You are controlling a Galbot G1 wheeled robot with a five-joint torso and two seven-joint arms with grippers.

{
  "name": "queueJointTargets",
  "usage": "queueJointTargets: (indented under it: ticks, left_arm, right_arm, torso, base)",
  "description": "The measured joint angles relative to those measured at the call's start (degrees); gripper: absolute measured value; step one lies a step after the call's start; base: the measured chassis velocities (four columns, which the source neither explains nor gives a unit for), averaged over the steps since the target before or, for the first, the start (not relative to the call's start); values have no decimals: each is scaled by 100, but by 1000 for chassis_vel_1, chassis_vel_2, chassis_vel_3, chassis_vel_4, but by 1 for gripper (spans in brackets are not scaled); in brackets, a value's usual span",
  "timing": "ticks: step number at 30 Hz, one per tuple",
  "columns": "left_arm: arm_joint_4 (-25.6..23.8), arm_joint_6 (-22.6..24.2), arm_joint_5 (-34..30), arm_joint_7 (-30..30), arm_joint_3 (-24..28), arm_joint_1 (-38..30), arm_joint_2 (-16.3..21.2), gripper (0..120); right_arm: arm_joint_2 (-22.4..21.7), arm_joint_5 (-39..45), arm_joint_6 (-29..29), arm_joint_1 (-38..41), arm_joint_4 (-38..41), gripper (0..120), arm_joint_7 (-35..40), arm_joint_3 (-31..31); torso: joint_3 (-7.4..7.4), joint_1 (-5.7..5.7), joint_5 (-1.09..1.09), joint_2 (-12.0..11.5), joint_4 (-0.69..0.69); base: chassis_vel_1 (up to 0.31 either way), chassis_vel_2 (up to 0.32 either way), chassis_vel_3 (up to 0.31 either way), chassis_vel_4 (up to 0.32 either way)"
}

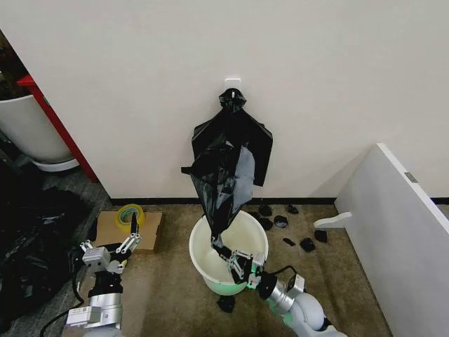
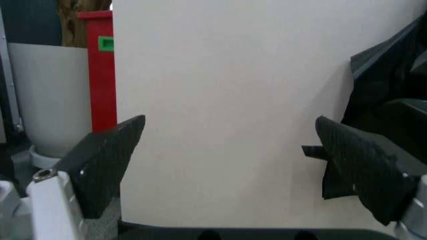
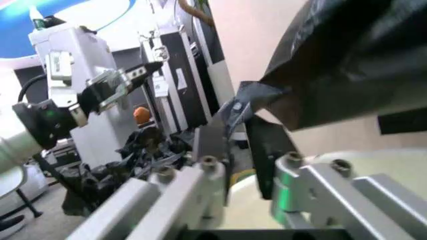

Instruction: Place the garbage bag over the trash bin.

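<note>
Right gripper (image 1: 237, 261) is clenching the garbage bag's (image 1: 224, 175) lower corner over the trash bin (image 1: 203, 270); bag is hanging from a wall hook (image 1: 232, 86). Left gripper (image 1: 111, 247) is idling, jaws released. Risk: thin film tearing or slipping if pulled against the hook.

Brown carpet floor (image 1: 168, 281) carries everything. The trash bin (image 1: 210, 263) stands on it right at the right gripper (image 1: 237, 261), with small black scraps (image 1: 284, 223) beyond that gripper near the wall and one scrap (image 1: 226, 303) just beside the bin base. A flat cardboard box (image 1: 151, 228) with a yellow-green tape roll (image 1: 129, 214) lies just ahead of the left gripper (image 1: 109, 247).
</note>
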Motion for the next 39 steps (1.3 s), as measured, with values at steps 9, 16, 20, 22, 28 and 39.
queueJointTargets:
  ticks: [9, 16, 20, 22, 28, 39]
  left_arm:
    - [11, 17, 64, 0, 30, -9, -45, 100]
    - [-19, 18, 114, 1, 35, 25, -71, 100]
    - [-29, 18, 137, 1, 35, 39, -78, 100]
    - [-34, 18, 147, 1, 35, 45, -80, 100]
    - [-51, 18, 171, 1, 32, 62, -74, 100]
    - [-26, 26, 179, 1, 30, 41, -52, 100]
  right_arm:
    - [-76, -376, 326, -26, -115, 42, -132, 157]
    - [-231, -1208, 786, -95, -202, 72, -639, 594]
    - [-298, -1305, 886, -60, -181, 84, -624, 748]
    - [-323, -1298, 905, -43, -162, 89, -474, 777]
    - [-296, -1397, 469, -14, 137, 100, 2362, 462]
    - [318, -1914, -60, 589, 93, 98, 4643, 140]
  torso:
    - [0, 0, 0, -1, 0]
    - [0, 0, 1, -1, -1]
    - [0, 0, 0, -1, -1]
    - [0, 0, 0, -1, -1]
    - [0, 0, 0, -1, -1]
    - [0, 0, 0, -1, 0]
  base:
    - [0, 0, 0, 0]
    - [0, 0, 0, 0]
    - [0, 0, 0, 0]
    - [0, 0, 0, 0]
    - [0, 0, 0, 0]
    - [0, 0, 0, 0]
